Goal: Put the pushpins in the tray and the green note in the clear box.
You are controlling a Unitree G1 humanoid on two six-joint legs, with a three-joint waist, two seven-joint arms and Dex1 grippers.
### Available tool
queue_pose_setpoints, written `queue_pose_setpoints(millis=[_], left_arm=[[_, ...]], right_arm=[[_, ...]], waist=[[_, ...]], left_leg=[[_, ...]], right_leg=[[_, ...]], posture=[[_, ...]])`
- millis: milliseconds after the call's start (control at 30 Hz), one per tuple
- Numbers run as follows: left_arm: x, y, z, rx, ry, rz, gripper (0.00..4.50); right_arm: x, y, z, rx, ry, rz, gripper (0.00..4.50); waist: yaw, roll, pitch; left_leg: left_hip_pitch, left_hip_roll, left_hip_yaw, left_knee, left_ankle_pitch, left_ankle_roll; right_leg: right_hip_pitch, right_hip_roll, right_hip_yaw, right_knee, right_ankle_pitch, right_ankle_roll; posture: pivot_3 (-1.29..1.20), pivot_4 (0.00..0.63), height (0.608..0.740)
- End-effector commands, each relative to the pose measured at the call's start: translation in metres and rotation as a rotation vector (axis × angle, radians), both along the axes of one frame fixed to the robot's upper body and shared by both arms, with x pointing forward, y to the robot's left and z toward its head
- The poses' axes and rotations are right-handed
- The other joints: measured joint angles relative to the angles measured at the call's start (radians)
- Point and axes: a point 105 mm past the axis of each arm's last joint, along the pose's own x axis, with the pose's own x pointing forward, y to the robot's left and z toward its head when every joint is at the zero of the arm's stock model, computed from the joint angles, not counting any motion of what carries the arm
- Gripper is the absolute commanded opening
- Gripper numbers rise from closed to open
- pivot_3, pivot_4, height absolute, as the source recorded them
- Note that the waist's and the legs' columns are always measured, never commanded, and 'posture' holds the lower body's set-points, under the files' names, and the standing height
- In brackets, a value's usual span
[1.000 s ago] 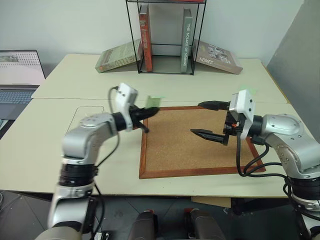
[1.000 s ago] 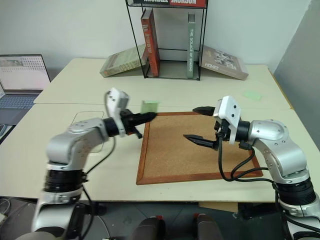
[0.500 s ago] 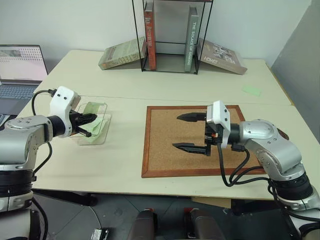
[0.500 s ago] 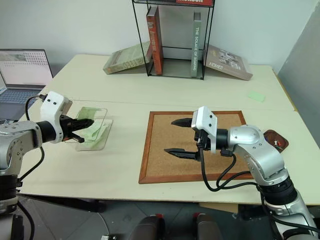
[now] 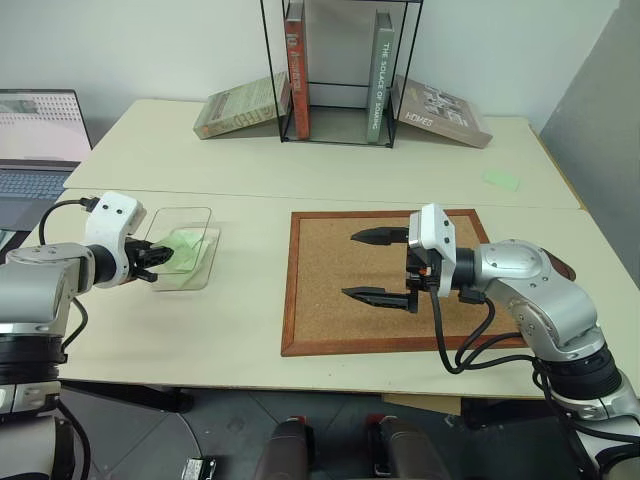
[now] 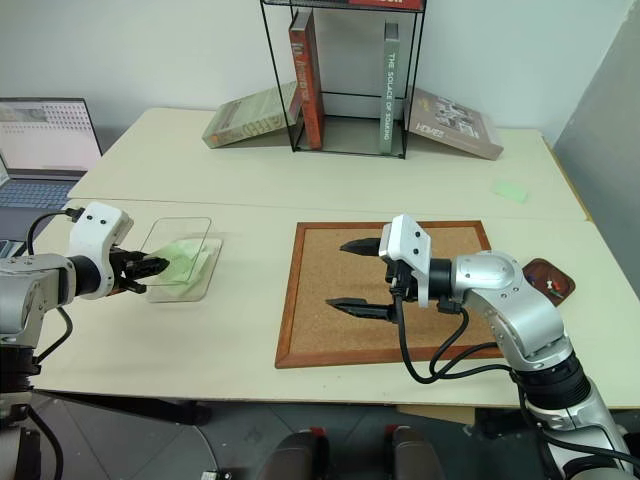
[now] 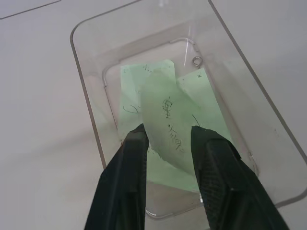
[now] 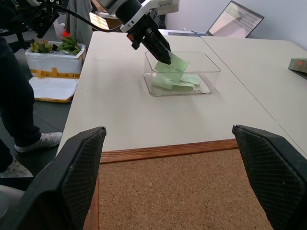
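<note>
Left eye view, corkboard (image 5: 345, 290), book rack (image 5: 340, 75), laptop (image 5: 40, 140)

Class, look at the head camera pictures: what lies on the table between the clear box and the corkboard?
Nothing: in the left eye view, the table between the clear box and the corkboard is bare.
</note>
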Motion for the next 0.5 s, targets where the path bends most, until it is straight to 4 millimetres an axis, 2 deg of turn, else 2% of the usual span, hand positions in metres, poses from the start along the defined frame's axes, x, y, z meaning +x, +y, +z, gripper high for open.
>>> queue_pose_setpoints(millis=[33,367,400,500], left_arm=[[0.000,0.007,0.018,0.016,-0.051,0.020,2.38],[-0.003,0.004,0.034,0.036,-0.092,0.026,4.32],[-0.004,0.004,0.038,0.044,-0.106,0.026,4.44],[-0.005,0.000,0.047,0.072,-0.141,0.017,4.44]], right_arm=[[-0.001,0.001,0.012,0.012,-0.053,0.007,4.50],[0.001,0.000,0.012,0.014,-0.053,0.008,4.50],[0.001,0.000,0.013,0.017,-0.051,0.009,4.50],[0.001,-0.001,0.013,0.018,-0.045,0.010,4.50]], waist=[[0.000,0.000,0.000],[0.000,0.000,0.000],[0.000,0.000,0.000],[0.000,0.000,0.000]], left_leg=[[0.000,0.000,0.000,0.000,0.000,0.000],[0.000,0.000,0.000,0.000,0.000,0.000],[0.000,0.000,0.000,0.000,0.000,0.000],[0.000,0.000,0.000,0.000,0.000,0.000]], right_leg=[[0.000,0.000,0.000,0.000,0.000,0.000],[0.000,0.000,0.000,0.000,0.000,0.000],[0.000,0.000,0.000,0.000,0.000,0.000],[0.000,0.000,0.000,0.000,0.000,0.000]], posture=[[0.00,0.150,0.740],[0.00,0.150,0.740],[0.00,0.150,0.740],[0.00,0.150,0.740]])
